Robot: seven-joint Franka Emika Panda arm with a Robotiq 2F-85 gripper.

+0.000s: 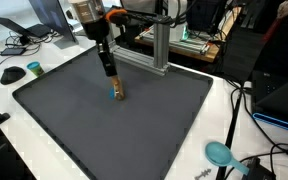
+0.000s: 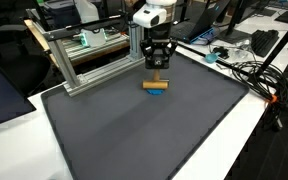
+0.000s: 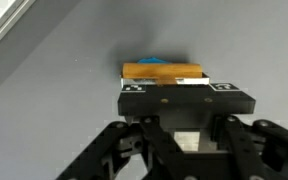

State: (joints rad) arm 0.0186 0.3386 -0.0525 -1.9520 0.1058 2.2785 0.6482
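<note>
Gripper [image 2: 157, 71] clenched on the wooden block [image 2: 156, 84]. I should move vertically, keeping the block level on the blue piece [image 2: 157, 93].

no legible text, no readable labels, brands, numbers or signs

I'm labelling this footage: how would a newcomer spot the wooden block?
Find the large dark grey mat. Held in the black claw is a short tan wooden block. Its tan colour separates it from the small blue piece against it.
</note>
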